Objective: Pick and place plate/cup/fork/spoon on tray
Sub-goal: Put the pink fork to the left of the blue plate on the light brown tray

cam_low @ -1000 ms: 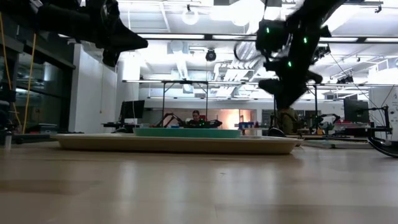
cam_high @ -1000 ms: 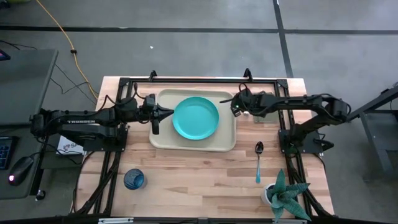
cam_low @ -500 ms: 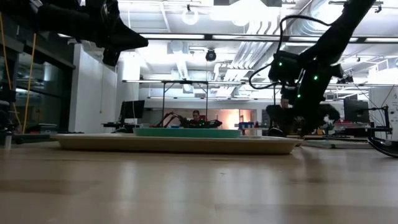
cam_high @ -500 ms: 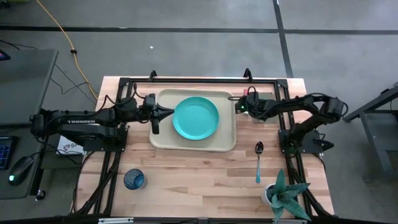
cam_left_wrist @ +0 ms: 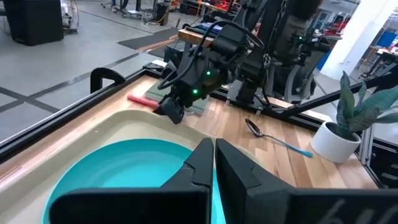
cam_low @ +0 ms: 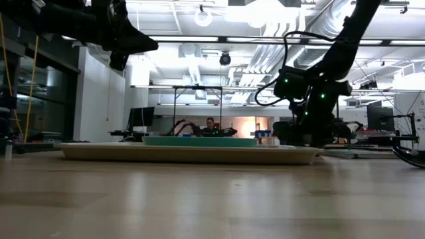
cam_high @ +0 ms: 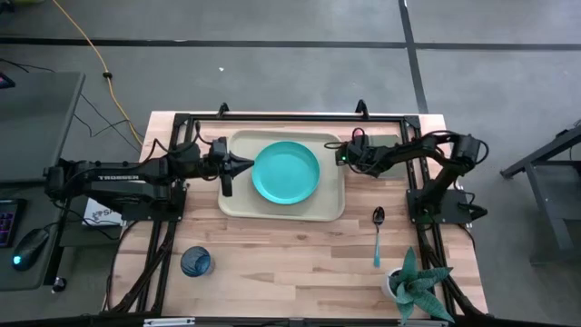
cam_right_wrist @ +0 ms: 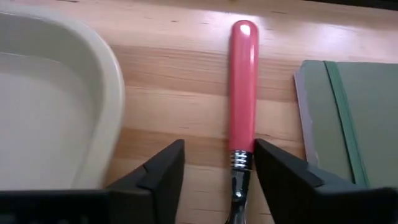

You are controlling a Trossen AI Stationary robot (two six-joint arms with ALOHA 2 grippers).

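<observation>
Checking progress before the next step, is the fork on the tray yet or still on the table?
On the table. The fork lies flat on the wood between the tray and a green pad, the open right gripper straddling it.

White lettering reading "TROSSEN" runs along the left arm; no other writing is legible anywhere

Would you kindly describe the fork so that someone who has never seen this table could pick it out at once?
Start at the beige tray holding the turquoise plate. Off the tray's right end, below the right gripper, whose fingers are open either side of it, the fork lies flat on the wood between the tray rim and a grey-green pad. Its glossy pink-red handle sets it apart from the blue-handled spoon nearer the plant.
</observation>
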